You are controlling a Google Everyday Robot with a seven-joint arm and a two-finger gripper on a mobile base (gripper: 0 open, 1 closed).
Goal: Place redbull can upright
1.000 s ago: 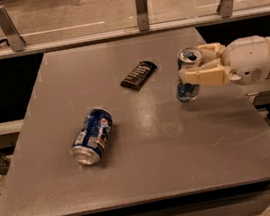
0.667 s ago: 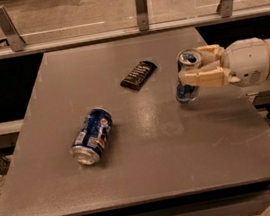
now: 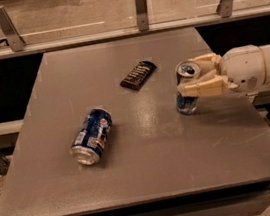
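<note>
The redbull can (image 3: 187, 104), slim and silver with light blue patches, stands upright on the grey table (image 3: 148, 163) near its right edge. My gripper (image 3: 186, 78) reaches in from the right and its cream fingers (image 3: 204, 88) are opening around the can's upper half, one in front and one behind. The can's base touches the tabletop. The can's open top (image 3: 188, 68) shows above the fingers.
A wider dark blue can (image 3: 91, 135) lies on its side at the table's left centre. A flat black packet (image 3: 138, 75) lies towards the back centre. A rail with metal posts (image 3: 140, 0) runs behind the table. The table's right edge is close to the arm.
</note>
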